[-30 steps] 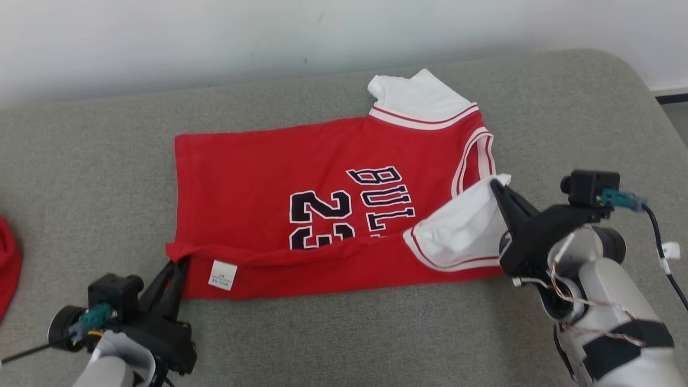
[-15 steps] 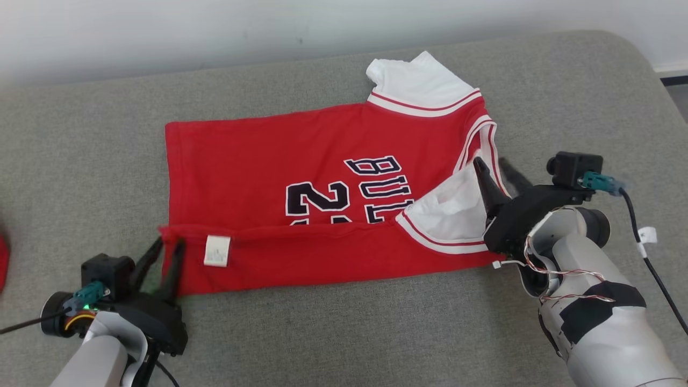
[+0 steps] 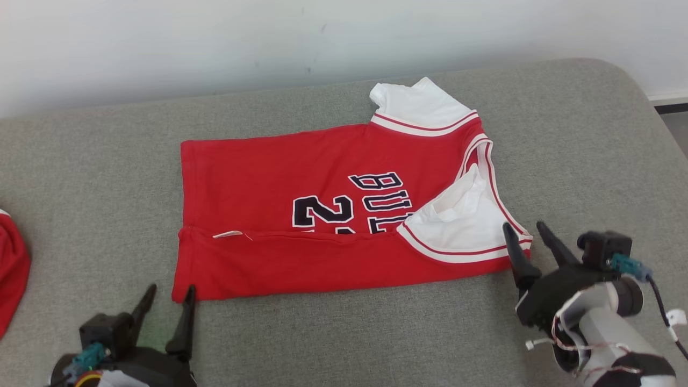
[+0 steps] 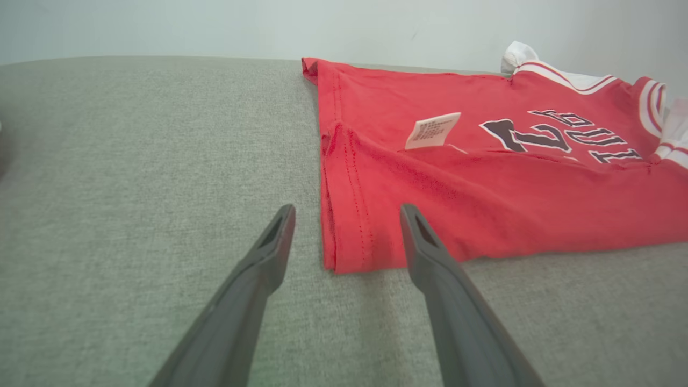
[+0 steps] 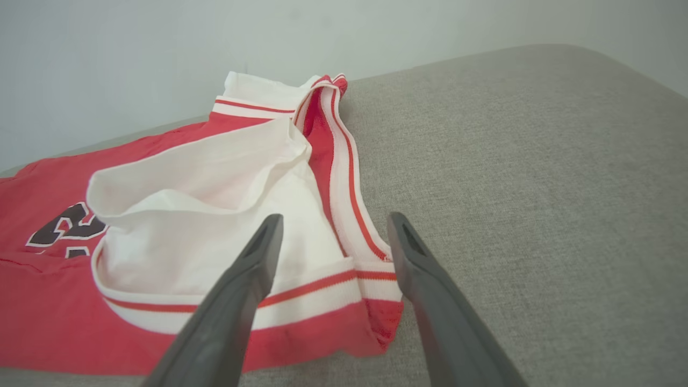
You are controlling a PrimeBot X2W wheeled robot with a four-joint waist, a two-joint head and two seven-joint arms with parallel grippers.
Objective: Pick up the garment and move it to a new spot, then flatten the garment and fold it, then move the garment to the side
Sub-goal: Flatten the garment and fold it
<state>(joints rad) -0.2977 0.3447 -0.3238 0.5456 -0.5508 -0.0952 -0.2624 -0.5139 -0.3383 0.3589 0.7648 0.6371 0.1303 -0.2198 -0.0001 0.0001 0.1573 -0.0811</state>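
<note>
The left gripper (image 3: 171, 290) sits at the lower left, fingers spread wide, holding nothing; its arm is mostly cut off, so the pose is unclear. The right gripper (image 3: 523, 227) is likewise spread and empty, its pale forearm (image 3: 613, 336) angling in from the lower right.

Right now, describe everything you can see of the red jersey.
The red jersey looks like soft knit, with white red-striped sleeves and black white-edged lettering. It lies flat and sideways on the grey padded surface, near long edge folded up over the front, partly covering the number; a white label shows at the fold. The near sleeve lies turned onto the chest. The open left claw and right claw stand by its near corners, gripping nothing.
</note>
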